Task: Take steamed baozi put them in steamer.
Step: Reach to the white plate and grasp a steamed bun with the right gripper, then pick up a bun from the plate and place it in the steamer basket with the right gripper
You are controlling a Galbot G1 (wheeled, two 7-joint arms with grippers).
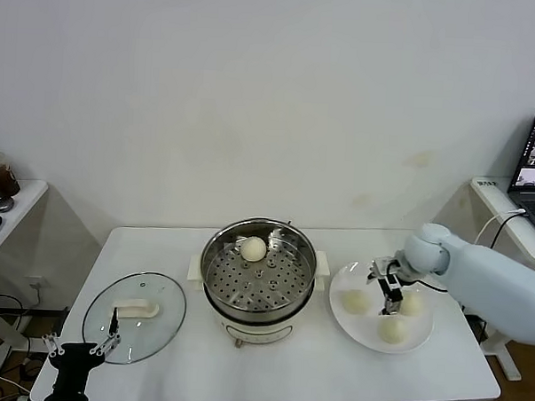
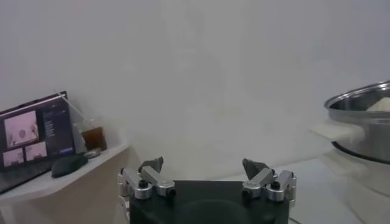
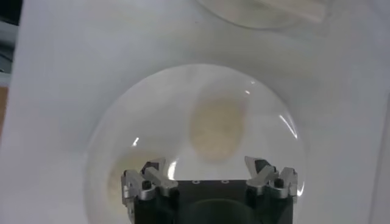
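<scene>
Three baozi [image 1: 392, 329] lie on the plate [image 1: 343, 303] right of the steamer [image 1: 259, 273]; a fourth [image 1: 253, 249] already rests on the steamer's tray. The right gripper [image 1: 390, 295] hangs over the plate, jaws spread wide and empty, between the buns. In its wrist view one bun [image 3: 217, 126] lies just ahead of the fingertips, between their lines. The left gripper [image 1: 80, 345], open, is parked beside the lid [image 1: 164, 325], well apart.

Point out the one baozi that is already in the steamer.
The baozi on the perforated tray at the far side of the steamer. The other three baozi lie on the white plate under the open right gripper.
</scene>
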